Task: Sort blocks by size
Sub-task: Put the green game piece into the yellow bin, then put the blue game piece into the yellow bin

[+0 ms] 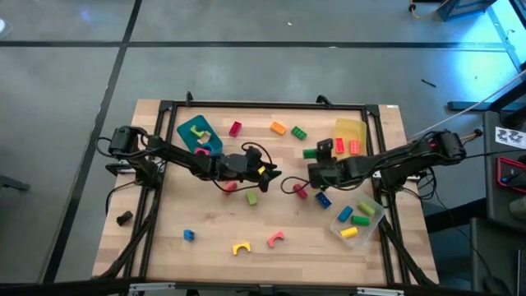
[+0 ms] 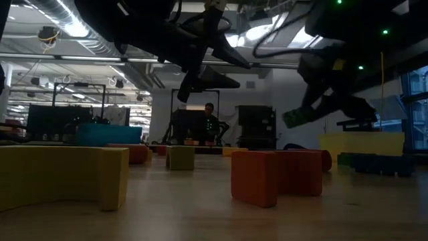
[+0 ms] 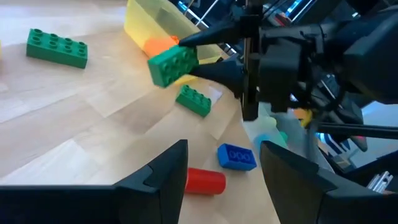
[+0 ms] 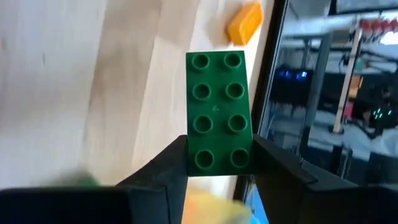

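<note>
Right wrist view, right hand (image 4: 214, 163) clamping green brick (image 4: 219, 112), left hand (image 3: 224, 163) spread, empty.

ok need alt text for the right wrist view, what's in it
The right gripper holds a green eight-stud brick by one end between its two dark fingers, lifted above the pale wooden table. An orange block lies farther off on the table near its dark edge rail, with the dim room beyond.
</note>
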`<action>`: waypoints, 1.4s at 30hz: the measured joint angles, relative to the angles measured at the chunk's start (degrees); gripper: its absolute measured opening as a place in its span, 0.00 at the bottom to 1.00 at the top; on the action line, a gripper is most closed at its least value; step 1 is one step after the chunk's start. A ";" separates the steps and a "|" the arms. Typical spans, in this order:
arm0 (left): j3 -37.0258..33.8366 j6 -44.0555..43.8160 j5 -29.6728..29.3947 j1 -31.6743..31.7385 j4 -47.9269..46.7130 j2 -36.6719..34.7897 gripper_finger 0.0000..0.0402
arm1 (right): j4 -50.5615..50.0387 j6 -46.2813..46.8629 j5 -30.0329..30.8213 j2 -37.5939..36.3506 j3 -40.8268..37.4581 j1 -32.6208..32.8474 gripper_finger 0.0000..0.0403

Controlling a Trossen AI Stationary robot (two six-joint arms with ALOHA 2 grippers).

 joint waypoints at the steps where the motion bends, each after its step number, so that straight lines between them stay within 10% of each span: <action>1: 0.00 0.02 0.00 0.00 0.01 0.00 0.46 | -1.92 1.22 0.30 -0.36 0.00 0.00 0.38; 15: 0.00 0.94 0.01 -0.09 -2.71 0.00 0.46 | -30.97 18.36 -0.64 -6.08 0.02 -7.57 0.38; 42: 0.00 28.29 3.55 -5.54 -12.32 -9.73 0.46 | -30.48 21.82 -4.70 -6.05 0.02 -16.90 0.58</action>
